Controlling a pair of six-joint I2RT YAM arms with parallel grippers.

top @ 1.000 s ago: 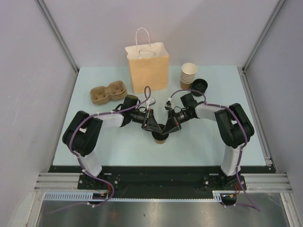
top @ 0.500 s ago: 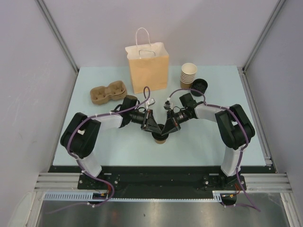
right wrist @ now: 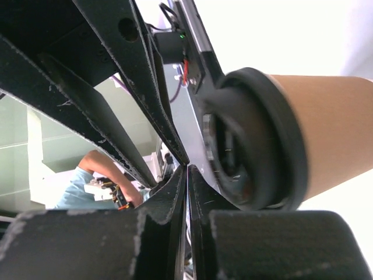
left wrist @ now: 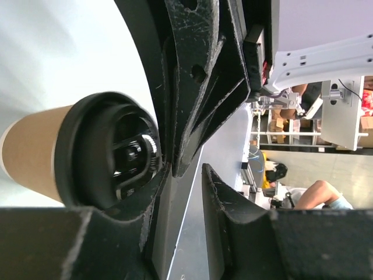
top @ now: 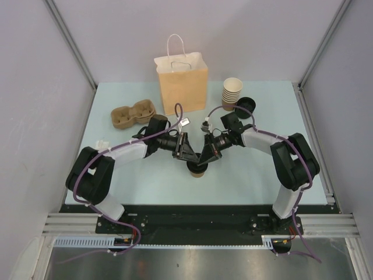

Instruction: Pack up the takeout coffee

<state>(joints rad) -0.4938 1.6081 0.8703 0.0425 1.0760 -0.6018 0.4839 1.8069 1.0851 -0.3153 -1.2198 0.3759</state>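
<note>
The takeout coffee (top: 198, 170), a small brown kraft cup with a black lid, stands upright on the table near the front middle. Both grippers hang over its lid from either side. My left gripper (top: 189, 158) is open by a narrow gap with nothing between its fingers. In the left wrist view (left wrist: 185, 170) the cup's lid (left wrist: 105, 153) touches the outer side of one finger. My right gripper (top: 205, 158) is shut and empty. In the right wrist view (right wrist: 186, 170) the cup (right wrist: 335, 131) lies just beside its fingers. The paper bag (top: 182, 81) stands open at the back.
A brown two-cup carrier (top: 133, 114) lies at the back left. A stack of lidless tan cups (top: 231, 92) and loose black lids (top: 245, 106) stand to the right of the bag. Metal rails edge the table's sides.
The left arm's elbow has swung out to the left and lower, and both wrists have shifted slightly. The grippers stay over the cup, which has not moved.
</note>
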